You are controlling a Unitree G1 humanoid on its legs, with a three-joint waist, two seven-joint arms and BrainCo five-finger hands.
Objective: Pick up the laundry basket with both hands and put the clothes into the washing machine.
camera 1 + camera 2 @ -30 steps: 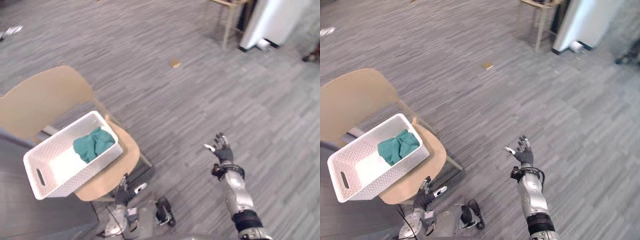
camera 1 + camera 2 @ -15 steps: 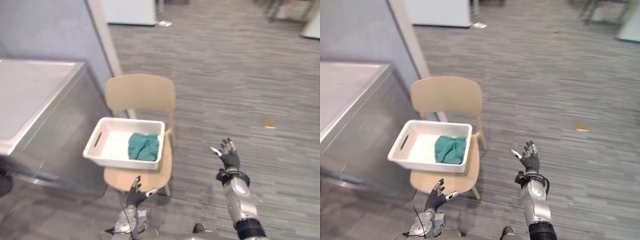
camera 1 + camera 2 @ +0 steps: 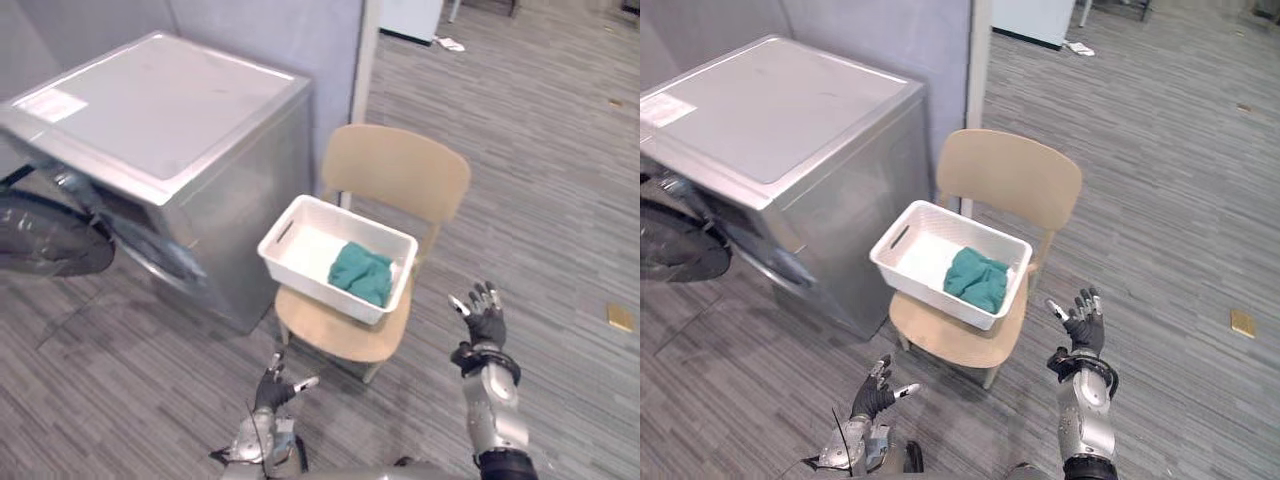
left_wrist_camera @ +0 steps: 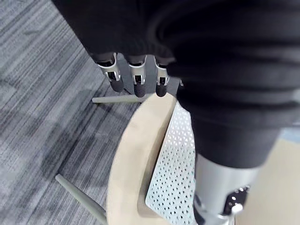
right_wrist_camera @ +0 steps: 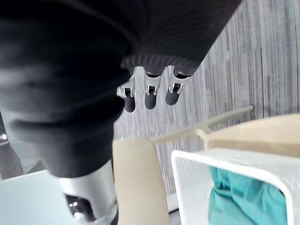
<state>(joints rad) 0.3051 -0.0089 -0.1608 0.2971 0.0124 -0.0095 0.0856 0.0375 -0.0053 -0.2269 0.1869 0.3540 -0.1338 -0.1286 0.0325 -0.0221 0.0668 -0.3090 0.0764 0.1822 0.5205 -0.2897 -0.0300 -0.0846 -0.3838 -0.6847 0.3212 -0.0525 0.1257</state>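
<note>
Grey carpet floor runs under a silver washing machine, whose dark round door stands open. Just beside the machine is a tan chair. The white laundry basket sits on its seat, with teal clothes bundled at the end away from the machine. The right robot hand is raised in the air to the right of the chair, fingers spread, holding nothing. The left robot hand hangs low before the chair's front edge, fingers straight, also empty.
</note>
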